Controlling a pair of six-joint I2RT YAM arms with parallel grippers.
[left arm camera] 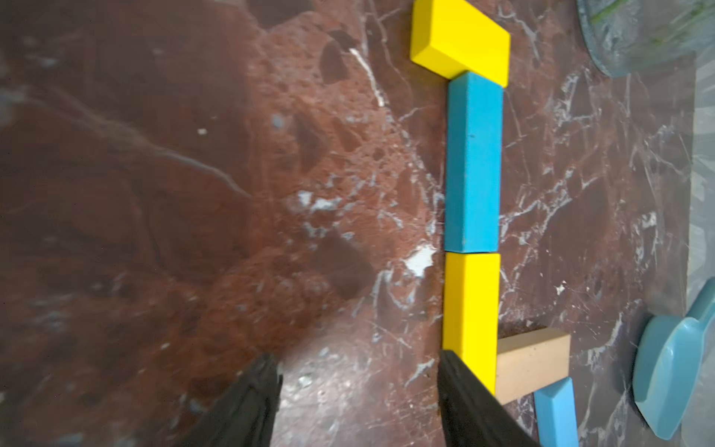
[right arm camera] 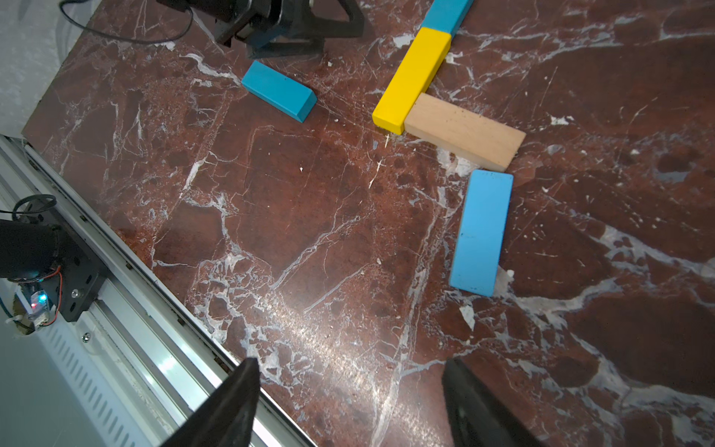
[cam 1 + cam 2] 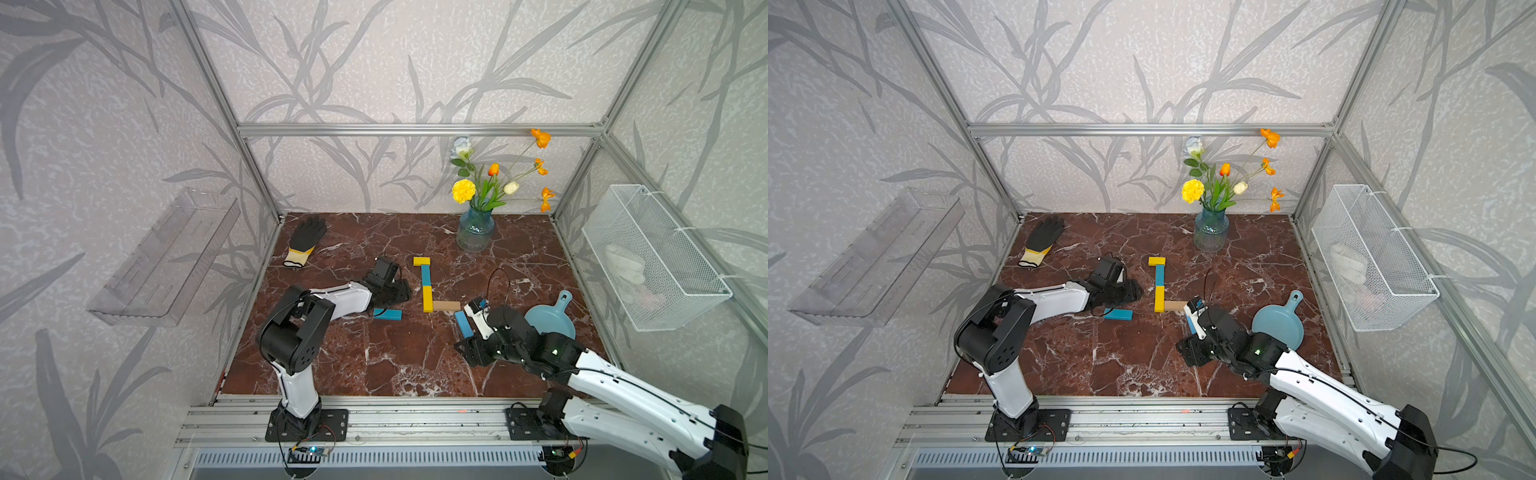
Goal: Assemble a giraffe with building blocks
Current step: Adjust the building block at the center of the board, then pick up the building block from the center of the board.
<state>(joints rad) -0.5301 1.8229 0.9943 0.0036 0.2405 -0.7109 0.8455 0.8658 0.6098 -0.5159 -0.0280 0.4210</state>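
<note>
The left hand (image 1: 356,360) hung low over the worktop (image 3: 374,361) with its fingers spread wide and nothing between them. It sat just beside the giraffe (image 3: 428,291) on that arm's side. The right hand (image 2: 352,363) was also wide and empty, near the front of the figure.

The giraffe lay flat, its neck running lengthwise from front to back. The blue neck block (image 3: 425,275) and the yellow neck block (image 3: 427,298) sat end to end. The yellow head block (image 3: 421,261) lay crosswise at the far end, pointing toward the left arm's side. The tan body block (image 3: 446,306) lay crosswise from the neck's near end toward the right arm's side. A blue leg block (image 2: 481,232) slanted frontward from just beside the body's free end. A loose blue block (image 3: 387,314) lay crosswise near the left hand, apart from the figure.
</note>
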